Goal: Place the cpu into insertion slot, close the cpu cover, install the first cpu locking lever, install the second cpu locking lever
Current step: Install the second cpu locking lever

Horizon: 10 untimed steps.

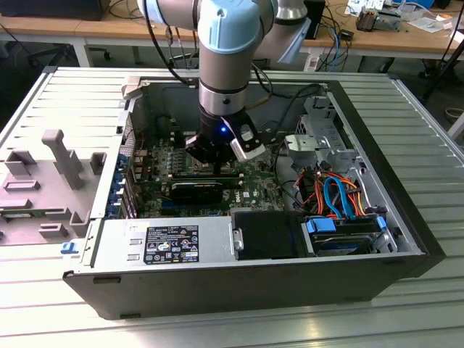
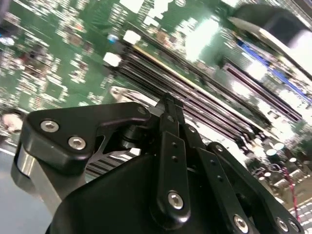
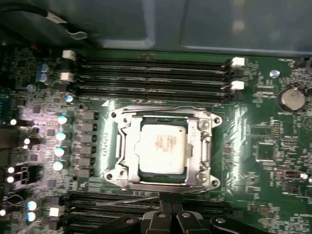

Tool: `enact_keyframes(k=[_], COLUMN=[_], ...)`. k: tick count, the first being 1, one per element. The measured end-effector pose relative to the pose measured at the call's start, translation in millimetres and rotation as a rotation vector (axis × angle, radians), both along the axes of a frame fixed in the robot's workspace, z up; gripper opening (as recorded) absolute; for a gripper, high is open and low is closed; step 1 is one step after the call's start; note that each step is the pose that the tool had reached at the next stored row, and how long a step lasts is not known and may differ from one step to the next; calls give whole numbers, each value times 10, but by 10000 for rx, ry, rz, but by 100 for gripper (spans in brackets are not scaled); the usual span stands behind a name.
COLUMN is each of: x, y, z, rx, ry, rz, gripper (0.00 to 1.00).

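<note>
Square matte-silver cpu [image 3: 162,148], seemingly framed

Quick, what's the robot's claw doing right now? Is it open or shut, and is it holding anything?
Gripper: shut, fingers pinched together with nothing between them, at the edge of the cpu cover lying over the cpu.

The arm [image 1: 225,43] stands almost vertical, its wrist pointing straight down. A small blue light shines on the wrist. The black gripper [image 1: 214,161] hangs at its low end, and its fingers [image 2: 169,109] are pressed together, tips touching.
</note>
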<state>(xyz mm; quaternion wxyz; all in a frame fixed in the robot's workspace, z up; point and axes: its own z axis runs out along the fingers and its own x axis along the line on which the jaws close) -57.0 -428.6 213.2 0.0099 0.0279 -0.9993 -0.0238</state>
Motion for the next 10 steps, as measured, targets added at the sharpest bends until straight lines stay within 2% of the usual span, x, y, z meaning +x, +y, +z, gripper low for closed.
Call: enact_keyframes(k=[4,8,10], x=[-151,-306,-330], y=[-7,-7,-6], z=[-3,-4,-6], rx=[127,154,155], ry=[-4,-28,-28], rz=[52,51,50], gripper=[11,11,11])
